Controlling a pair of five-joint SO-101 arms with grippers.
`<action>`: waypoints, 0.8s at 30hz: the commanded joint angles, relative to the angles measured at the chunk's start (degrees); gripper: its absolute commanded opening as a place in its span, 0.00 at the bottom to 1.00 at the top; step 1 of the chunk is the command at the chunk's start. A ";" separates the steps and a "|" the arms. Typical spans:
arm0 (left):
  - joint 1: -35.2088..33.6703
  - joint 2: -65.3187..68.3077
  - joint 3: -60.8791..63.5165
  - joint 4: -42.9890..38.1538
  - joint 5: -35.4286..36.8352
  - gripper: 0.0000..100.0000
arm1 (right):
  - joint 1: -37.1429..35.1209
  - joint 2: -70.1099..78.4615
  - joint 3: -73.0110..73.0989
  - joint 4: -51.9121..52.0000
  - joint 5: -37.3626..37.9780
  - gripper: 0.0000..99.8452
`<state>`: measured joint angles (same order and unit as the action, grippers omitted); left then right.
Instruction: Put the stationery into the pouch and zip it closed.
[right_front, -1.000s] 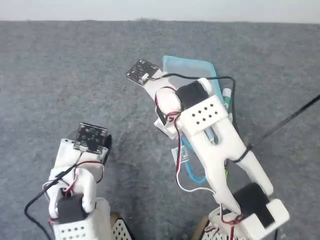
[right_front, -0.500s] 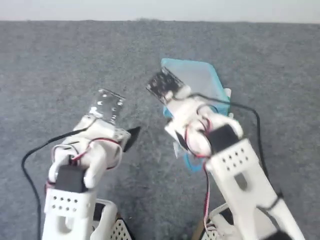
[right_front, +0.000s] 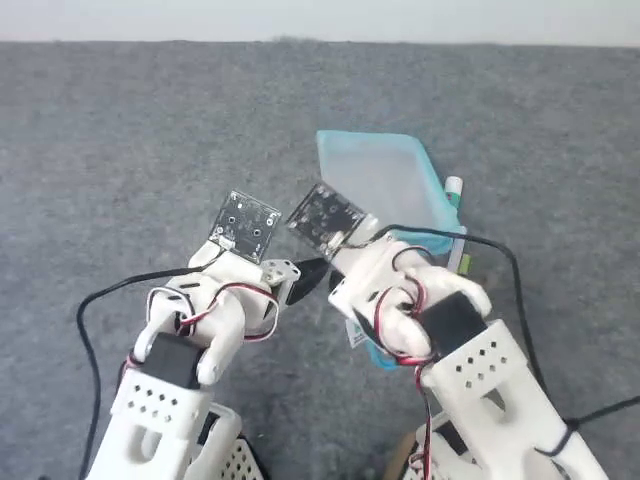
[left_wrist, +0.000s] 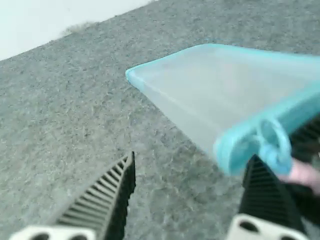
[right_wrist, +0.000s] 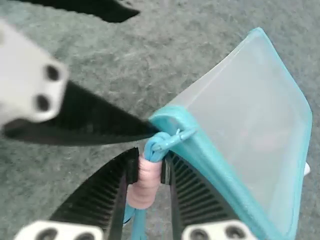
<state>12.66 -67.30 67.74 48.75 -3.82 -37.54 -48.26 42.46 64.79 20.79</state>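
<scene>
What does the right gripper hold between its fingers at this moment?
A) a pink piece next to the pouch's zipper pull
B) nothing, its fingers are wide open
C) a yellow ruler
A: in the right wrist view the right gripper is shut on a pink piece just beside the blue zipper pull of the pouch.

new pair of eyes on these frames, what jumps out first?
The see-through pouch with a teal rim sits mid-table. The right claw is clamped on its near corner by the zipper pull, with something pink pinched in too. The left claw hangs open right beside that corner, and a pen lies along the pouch's other side.
</scene>
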 joint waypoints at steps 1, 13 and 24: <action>0.44 1.14 -0.75 -2.81 0.97 0.33 | -1.45 -2.15 -0.79 0.57 -0.44 0.01; 0.44 1.41 2.77 -6.42 0.88 0.31 | -1.63 -2.15 -7.21 6.55 -0.88 0.01; -4.04 1.49 3.65 -9.49 0.97 0.31 | -4.62 -2.68 -10.99 13.76 -0.35 0.01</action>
<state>11.69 -66.15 72.04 41.63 -3.74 -41.23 -48.26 35.34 77.10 20.79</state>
